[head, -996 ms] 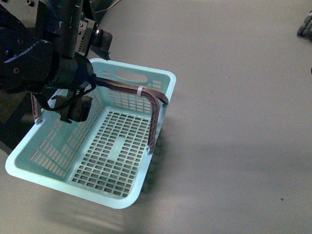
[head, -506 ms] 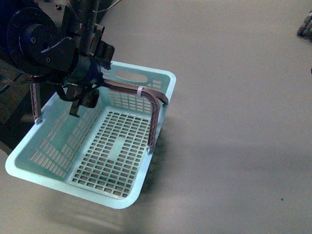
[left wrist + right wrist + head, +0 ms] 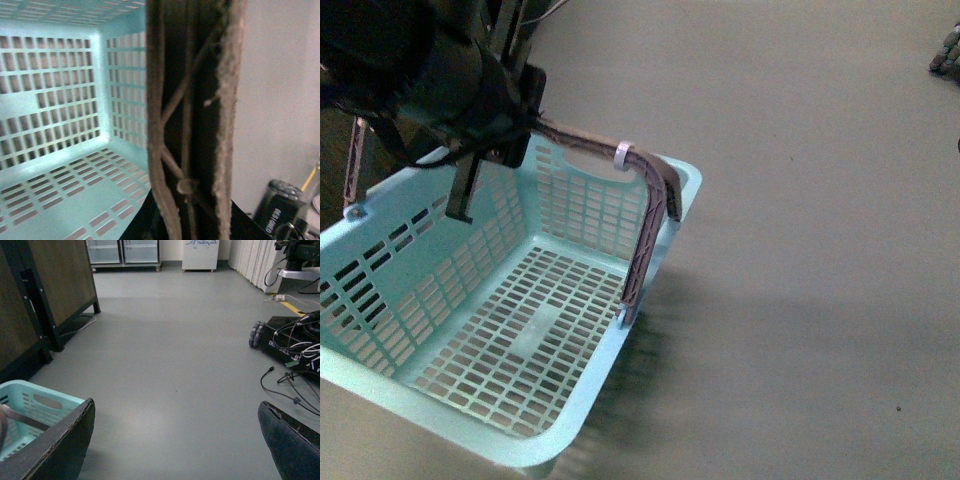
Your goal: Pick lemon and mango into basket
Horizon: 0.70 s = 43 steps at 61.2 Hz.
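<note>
Basket first: the light teal rectangular plastic basket [image 3: 585, 205] with slotted walls and floor fills the left half of my front view, sitting tilted on the screen. At its far left corner my black left gripper [image 3: 505, 140] is clenched on the brown hinged handle [image 3: 645, 240]. The handle runs rightward from the jaws, past a white zip tie [image 3: 622, 152], then bends down to the basket's right wall. On the left wrist feed the ribbed underside of that handle [image 3: 195, 120] fills the middle of the frame, with the teal slotted interior [image 3: 55, 100] behind it. A black cylinder [image 3: 274, 212] at the lower corner carries white lettering too blurred for me to read.

Right of the basket lies plain grey floor [image 3: 800, 250], and a small grey wheeled object [image 3: 945, 50] sits at the far right edge.

On the right wrist feed, a corner of the basket [image 3: 42, 400] shows beside one dark finger. The right gripper [image 3: 176, 407] is released, its fingers spread wide with only floor between them. Farther off are brown panels in a black frame [image 3: 50, 280], a white cabinet with an illegible blue scrawl [image 3: 200, 250], and a black wheeled base trailing cables [image 3: 285, 335], its white lettering unreadable.
</note>
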### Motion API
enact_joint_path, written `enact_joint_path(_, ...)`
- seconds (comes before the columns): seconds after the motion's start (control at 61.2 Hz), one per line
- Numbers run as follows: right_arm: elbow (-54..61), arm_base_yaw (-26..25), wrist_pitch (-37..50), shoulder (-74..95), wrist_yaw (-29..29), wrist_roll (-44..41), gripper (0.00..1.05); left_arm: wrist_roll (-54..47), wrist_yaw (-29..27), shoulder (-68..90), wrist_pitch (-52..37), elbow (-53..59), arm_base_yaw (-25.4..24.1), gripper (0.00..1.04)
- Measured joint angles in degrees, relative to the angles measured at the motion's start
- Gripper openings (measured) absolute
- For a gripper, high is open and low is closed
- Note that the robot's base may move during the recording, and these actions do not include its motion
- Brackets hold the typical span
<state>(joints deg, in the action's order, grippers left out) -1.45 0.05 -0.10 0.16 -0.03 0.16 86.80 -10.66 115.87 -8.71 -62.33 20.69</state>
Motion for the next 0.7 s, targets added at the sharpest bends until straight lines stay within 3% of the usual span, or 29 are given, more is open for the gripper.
enact_joint_path(0.441,0.0,0.0,0.0,0.0,0.0,0.0,0.96,4.11,-1.97,-31.82,14.29,4.2,2.25,0.06)
enact_joint_path(0.702,0.0,0.0,0.0,0.0,0.0,0.0,0.96,3.69,-3.48,-40.17,18.86,4.28,3.45,0.06)
